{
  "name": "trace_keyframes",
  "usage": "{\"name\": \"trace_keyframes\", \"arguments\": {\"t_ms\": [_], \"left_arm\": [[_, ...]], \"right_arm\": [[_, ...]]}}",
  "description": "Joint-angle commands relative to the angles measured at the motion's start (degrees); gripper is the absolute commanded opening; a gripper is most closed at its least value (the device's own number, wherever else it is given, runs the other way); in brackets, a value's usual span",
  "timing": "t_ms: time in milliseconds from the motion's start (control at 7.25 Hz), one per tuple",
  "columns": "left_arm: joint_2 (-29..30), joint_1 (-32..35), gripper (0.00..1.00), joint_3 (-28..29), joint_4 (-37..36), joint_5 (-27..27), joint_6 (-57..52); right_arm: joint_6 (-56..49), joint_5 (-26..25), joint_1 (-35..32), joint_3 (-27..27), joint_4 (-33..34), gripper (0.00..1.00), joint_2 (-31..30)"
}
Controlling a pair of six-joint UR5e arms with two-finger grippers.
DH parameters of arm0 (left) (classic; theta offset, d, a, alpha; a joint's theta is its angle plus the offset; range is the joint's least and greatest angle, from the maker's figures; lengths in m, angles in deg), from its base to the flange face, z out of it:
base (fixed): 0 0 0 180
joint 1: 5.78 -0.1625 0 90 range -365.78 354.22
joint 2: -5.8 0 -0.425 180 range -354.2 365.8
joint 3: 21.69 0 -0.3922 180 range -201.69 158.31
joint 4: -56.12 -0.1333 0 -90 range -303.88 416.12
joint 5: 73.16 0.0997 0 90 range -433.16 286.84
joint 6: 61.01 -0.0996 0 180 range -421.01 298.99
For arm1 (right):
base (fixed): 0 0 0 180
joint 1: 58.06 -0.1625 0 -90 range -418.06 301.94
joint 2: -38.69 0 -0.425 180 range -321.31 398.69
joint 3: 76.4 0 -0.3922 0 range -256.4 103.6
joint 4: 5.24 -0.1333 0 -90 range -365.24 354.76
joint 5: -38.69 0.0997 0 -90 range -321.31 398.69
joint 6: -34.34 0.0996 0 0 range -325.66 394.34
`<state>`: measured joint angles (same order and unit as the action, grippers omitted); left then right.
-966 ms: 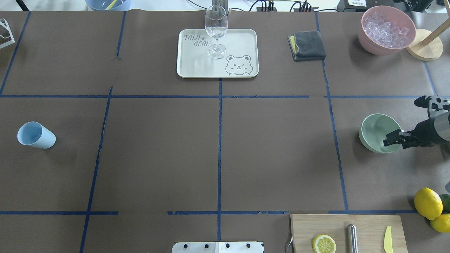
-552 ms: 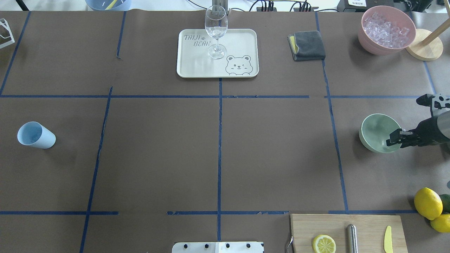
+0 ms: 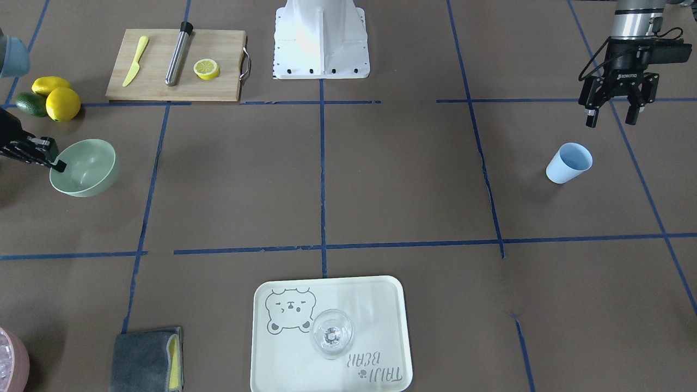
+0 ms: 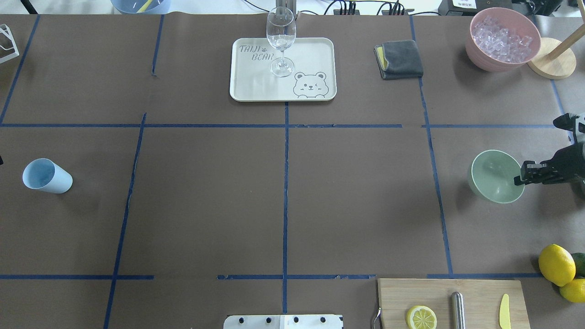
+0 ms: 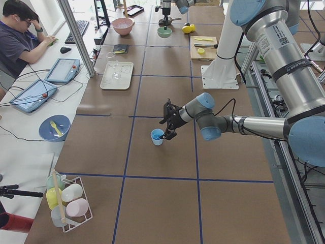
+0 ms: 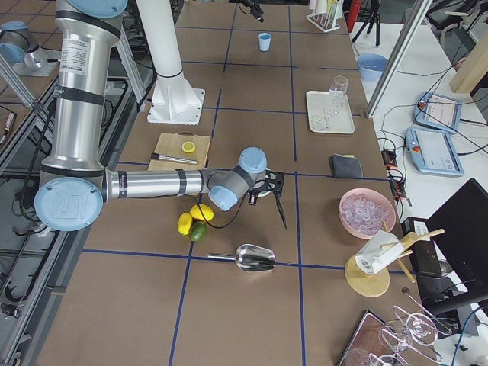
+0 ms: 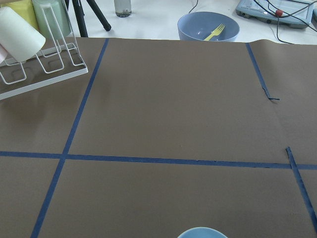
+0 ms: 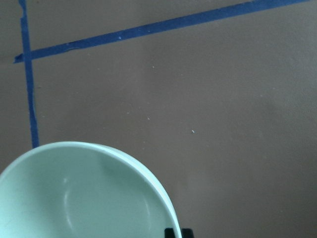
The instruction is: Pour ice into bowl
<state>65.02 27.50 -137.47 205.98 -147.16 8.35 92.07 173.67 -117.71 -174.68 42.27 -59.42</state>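
The pale mint-green bowl [image 4: 493, 178] is held just off the table at its right side and also shows in the front view [image 3: 90, 163] and the right wrist view [image 8: 74, 198]. My right gripper [image 4: 519, 179] is at the bowl's right rim and looks shut on it; a fingertip [image 8: 172, 233] shows against the rim. The light blue cup [image 4: 45, 176] stands at the far left. My left gripper [image 3: 609, 117] is open and empty, hovering just beside the cup [image 3: 569, 162]. I cannot make out ice in the cup.
A cream tray [image 4: 283, 95] with a wine glass [image 4: 280, 36] stands at the back middle, with a grey cloth [image 4: 400, 59] to its right. A pink container of clear cubes [image 4: 502, 39] is back right. Lemons [image 4: 556, 264] and a cutting board [image 4: 450, 292] are front right.
My right gripper has risen a little at the bowl's right rim. The bowl has come up slightly with it.
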Motion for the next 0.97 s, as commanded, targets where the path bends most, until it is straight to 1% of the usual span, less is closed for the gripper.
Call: {"name": "trace_keyframes", "arguments": {"t_ms": [0,138,276,414,552,690,828], "left_arm": [[-0.5,-9.7,0.99,0.0,-0.4,6.1,8.5],[-0.5,-13.8,0.99,0.5,-0.5,10.2,11.8],[-0.4,-16.3,0.99,2.0,-0.5,14.4,13.5],[0.0,-19.2,0.99,3.1,-0.5,18.2,16.7],[0.4,-21.6,0.99,4.5,-0.5,23.1,18.8],[1.2,-22.2,0.99,6.9,-0.5,26.4,19.0],[3.0,-22.6,0.99,9.3,-0.5,28.2,19.1]], "right_arm": [[3.0,3.0,-1.3,-1.6,3.6,0.00,4.6],[7.3,3.2,-1.2,-3.0,7.1,0.00,8.5],[10.8,3.2,1.7,-5.6,12.1,0.00,12.0],[14.0,2.9,3.9,-7.5,18.8,0.00,16.7],[16.5,2.8,6.4,-9.4,23.5,0.00,19.9],[20.7,2.1,9.4,-9.7,26.9,0.00,24.4],[25.4,1.2,13.3,-9.5,29.7,0.00,28.4]]}}
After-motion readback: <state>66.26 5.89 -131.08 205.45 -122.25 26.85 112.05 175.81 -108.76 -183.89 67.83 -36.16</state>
